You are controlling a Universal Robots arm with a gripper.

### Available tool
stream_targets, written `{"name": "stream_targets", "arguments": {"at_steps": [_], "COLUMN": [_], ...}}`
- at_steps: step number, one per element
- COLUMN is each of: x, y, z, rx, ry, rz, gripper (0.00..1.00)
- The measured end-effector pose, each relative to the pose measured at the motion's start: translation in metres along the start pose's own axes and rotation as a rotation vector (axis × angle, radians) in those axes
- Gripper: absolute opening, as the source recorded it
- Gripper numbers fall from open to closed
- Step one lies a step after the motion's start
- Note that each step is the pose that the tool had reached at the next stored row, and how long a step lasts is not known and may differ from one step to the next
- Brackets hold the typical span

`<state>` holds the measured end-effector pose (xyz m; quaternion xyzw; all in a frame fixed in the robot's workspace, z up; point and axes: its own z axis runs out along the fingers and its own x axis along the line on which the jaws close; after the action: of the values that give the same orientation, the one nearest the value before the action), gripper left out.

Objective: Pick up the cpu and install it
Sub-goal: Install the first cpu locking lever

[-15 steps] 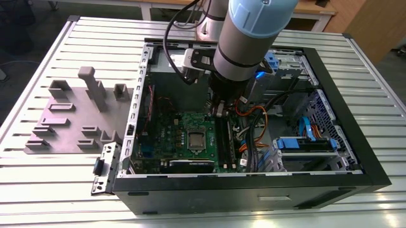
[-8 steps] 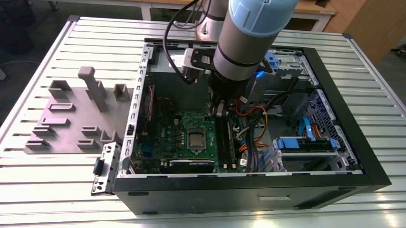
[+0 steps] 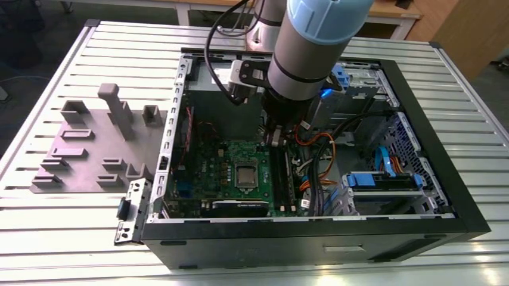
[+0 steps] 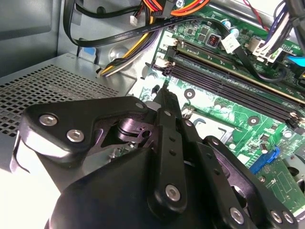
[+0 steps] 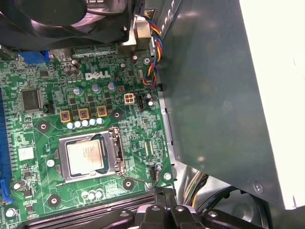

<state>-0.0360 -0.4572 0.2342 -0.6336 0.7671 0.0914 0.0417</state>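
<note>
Cpu (image 5: 86, 155) sits in socket frame (image 5: 116, 155) on green motherboard (image 5: 43, 126), inside pc case (image 3: 445, 173) on bench (image 3: 47, 226). Gripper (image 4: 164, 95) beside RAM slots (image 4: 228, 78); jaws look closed w/ nothing held.

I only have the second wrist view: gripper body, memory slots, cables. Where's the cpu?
Observer: In the first wrist view the cpu lies flat inside the socket frame on the motherboard, silvery top up.
Operator: Is the gripper on it?
Observer: No. The gripper is apart from it, by the memory slots.
Operator: Anything outside the case?
Observer: In the exterior view a grey fixture plate lies on the table, to the exterior view's left of the computer case.
</note>
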Motion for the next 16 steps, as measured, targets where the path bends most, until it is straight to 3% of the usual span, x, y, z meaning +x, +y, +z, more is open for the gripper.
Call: {"name": "stream_targets", "arguments": {"at_steps": [16], "x": [-0.0008], "y": [0.0013], "z": [-0.0051], "rx": [0.0008], "ry": [0.0045], "rz": [-0.002], "gripper": [0.11]}}
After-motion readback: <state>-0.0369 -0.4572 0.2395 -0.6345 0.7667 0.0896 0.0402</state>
